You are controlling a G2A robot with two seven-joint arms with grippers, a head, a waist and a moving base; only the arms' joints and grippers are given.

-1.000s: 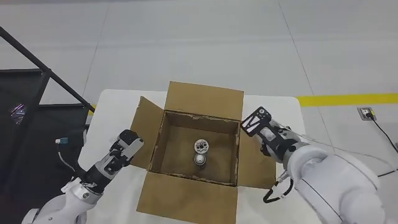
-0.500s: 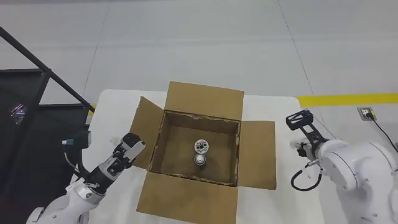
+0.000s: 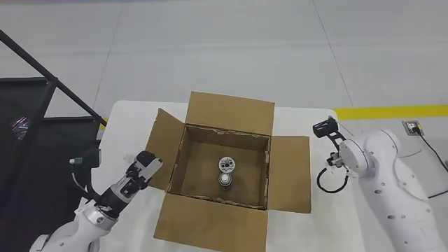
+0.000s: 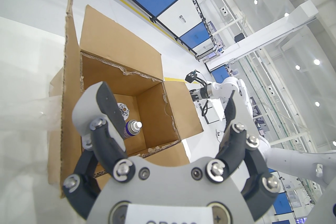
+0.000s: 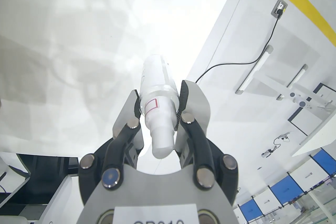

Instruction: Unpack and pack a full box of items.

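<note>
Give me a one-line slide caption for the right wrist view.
Right gripper shut on a white bottle, narrow end toward the wrist, white table beyond.

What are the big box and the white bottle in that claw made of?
The box looks like corrugated cardboard, matte brown, with ragged torn edges. The bottle in the right gripper is probably plastic: smooth, white, slightly see-through.

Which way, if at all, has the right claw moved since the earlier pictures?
Yes. The right claw, shut on a white bottle, has moved from the cardboard box's rim outward, past its side flap, over the table.
</note>
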